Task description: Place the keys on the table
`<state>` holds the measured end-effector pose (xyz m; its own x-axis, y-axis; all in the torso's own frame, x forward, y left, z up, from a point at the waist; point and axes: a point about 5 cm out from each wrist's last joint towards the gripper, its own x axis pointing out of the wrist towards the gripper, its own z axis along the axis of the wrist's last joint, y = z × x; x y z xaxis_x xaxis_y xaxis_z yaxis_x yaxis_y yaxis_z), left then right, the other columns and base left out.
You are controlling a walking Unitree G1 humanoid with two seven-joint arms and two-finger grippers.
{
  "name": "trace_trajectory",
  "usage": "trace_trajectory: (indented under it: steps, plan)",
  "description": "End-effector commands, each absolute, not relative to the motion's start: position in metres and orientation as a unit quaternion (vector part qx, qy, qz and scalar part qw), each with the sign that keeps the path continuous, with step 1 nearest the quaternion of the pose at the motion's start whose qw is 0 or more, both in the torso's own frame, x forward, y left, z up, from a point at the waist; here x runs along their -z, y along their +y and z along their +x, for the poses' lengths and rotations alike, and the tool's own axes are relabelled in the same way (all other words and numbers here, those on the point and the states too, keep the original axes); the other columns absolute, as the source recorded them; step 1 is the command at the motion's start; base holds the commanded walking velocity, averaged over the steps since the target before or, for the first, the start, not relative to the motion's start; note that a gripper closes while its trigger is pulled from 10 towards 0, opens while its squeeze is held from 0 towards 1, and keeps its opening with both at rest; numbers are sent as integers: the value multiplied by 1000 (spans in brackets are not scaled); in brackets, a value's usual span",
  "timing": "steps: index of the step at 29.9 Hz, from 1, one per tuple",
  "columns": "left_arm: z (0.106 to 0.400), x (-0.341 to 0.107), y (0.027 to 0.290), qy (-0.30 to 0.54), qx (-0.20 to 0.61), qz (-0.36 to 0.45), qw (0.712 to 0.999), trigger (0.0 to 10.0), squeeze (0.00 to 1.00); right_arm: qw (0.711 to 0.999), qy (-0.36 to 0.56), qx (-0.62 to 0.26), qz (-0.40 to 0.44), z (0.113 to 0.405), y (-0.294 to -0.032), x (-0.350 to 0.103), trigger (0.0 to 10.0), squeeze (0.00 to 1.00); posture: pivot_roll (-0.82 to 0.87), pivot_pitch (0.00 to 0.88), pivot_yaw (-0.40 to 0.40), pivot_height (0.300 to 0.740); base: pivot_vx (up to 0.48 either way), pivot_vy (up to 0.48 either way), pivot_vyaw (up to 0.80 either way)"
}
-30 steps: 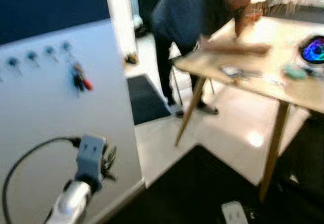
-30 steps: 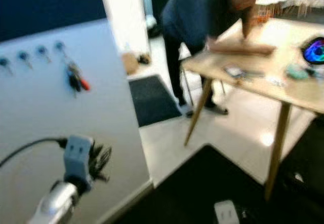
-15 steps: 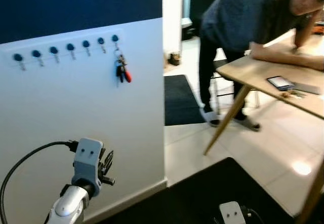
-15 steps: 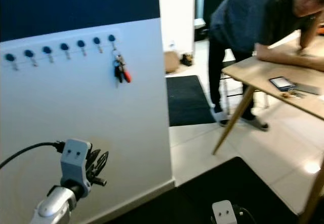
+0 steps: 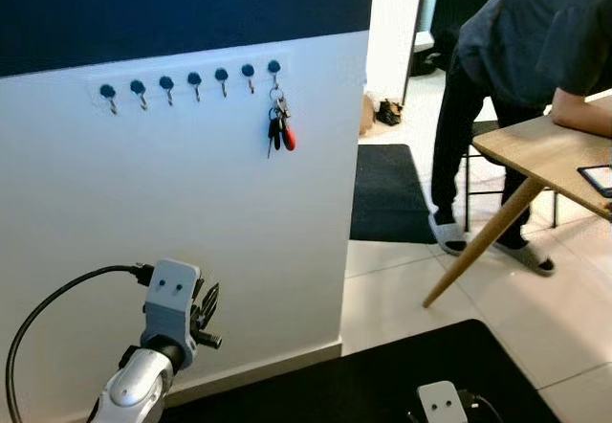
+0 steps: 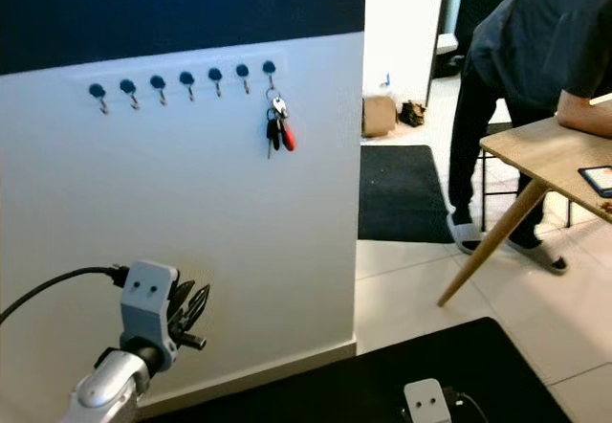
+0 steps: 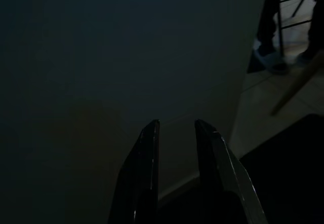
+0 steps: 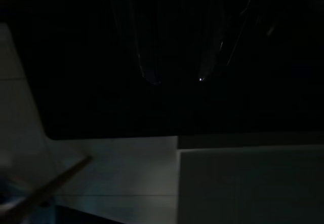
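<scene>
At 7 o'clock in your head view the left pincer (image 5: 203,316) is raised in front of the white wall (image 5: 191,222), its cable (image 5: 53,300) looping off to the left. The wrist view shows its two fingers (image 7: 143,176) set a narrow gap apart, with nothing between them, pointing at the wall.

The keys (image 5: 278,127) hang at 12 o'clock from the pincer, well above it and a little right, on the rightmost of seven blue hooks (image 5: 192,80) in a row on the wall. The bunch has a red fob and dark ones.

Right of the wall a dark mat (image 5: 390,193) lies on the tiled floor (image 5: 411,279). At 3 o'clock a person (image 5: 516,78) leans over the wooden desk (image 5: 550,160), forearm on its top, with a phone (image 5: 597,177) near the edge.

The right pincer (image 8: 177,77) hangs over a black surface; you can make out two faint fingertips set apart, but I cannot tell how wide.
</scene>
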<state>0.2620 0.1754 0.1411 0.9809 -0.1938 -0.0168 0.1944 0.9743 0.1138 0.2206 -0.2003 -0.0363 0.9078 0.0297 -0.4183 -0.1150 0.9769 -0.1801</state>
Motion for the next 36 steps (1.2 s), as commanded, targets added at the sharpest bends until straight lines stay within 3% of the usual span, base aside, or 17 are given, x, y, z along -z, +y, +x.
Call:
trace_trajectory:
  steps: [1, 14, 21, 25, 30, 36]
  plan:
    - [262, -140, 175, 8, 96, 57, 994, 10000, 0, 970, 222, -34, -94, 214, -199, 41, 10000, 0, 103, 119, 40, 740, 0, 0, 0]
    - [273, -180, 133, -63, 118, 47, 990, 10000, 0, 980, 180, -30, -76, 226, -191, 29, 10000, 0, 103, 122, 41, 740, 0, 0, 0]
    - [283, -214, 114, -128, 126, 43, 983, 10000, 0, 997, 9, -48, -61, 263, -168, -33, 10000, 0, 83, 133, 53, 740, 0, 0, 0]
    - [283, -216, 111, -133, 139, 56, 980, 10000, 0, 997, -17, -44, -57, 267, -167, -45, 10000, 0, 81, 132, 53, 740, 0, 0, 0]
    - [283, -212, 111, -125, 155, 77, 977, 10000, 0, 993, -108, 6, -43, 269, -179, -93, 10000, 0, 55, 135, 73, 740, 0, 0, 0]
    - [286, -215, 99, -126, 185, 72, 972, 10000, 0, 991, -126, 10, -43, 266, -176, -107, 10000, 0, 32, 140, 103, 740, 0, 0, 0]
